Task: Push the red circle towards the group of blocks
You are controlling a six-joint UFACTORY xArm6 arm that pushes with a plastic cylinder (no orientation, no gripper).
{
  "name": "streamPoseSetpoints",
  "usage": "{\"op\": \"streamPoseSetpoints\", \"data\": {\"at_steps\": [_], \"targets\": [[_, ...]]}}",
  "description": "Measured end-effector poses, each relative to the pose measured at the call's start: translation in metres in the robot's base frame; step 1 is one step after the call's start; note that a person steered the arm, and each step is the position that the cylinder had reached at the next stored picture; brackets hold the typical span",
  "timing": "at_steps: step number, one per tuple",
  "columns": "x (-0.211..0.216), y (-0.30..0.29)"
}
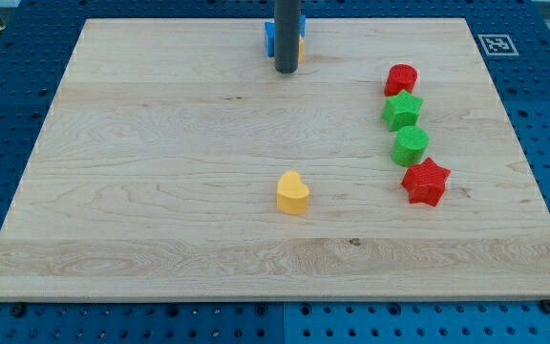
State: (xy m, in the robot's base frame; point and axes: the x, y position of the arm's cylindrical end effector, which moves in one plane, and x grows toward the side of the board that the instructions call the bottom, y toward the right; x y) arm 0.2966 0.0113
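Camera view. Nearest the camera, the lower edge of the wooden board [275, 287] runs across the bottom of the frame, bare of blocks. Above it, just below frame centre, lies the yellow heart-shaped block [292, 192], alone and well apart from everything else.

In the right part of the frame four blocks form a short column. From bottom to top: the red star [425, 181], the green circle [411, 145], the green star [402, 111] and the red circle [401, 79]. Each appears to touch or nearly touch its neighbour. The red circle, the task's block, sits at the top of this column, just above the green star.

At the upper centre of the frame the dark rod descends to the board; my tip [285, 71] rests on the surface there. Directly behind the rod parts of two blue blocks [269, 38] and a small part of a yellow block [300, 43] show; their shapes are hidden by the rod. The arm carries no fingers, so there is no open or closed state to report.

Task status, as a judgement: the red circle already lies against the right-hand column. If that column is the target group, the push appears complete or nearly so. If the target is the blue and yellow group, the push remains to be done. My tip stands well to the left of the red circle, not in contact with it.
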Motion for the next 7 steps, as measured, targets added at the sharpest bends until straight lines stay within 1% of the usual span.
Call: {"op": "streamPoseSetpoints", "data": {"at_steps": [2, 3, 4, 5, 7], "targets": [[-0.014, 0.0], [0.013, 0.011], [0.017, 0.046], [0.017, 0.101], [0.017, 0.259]]}}
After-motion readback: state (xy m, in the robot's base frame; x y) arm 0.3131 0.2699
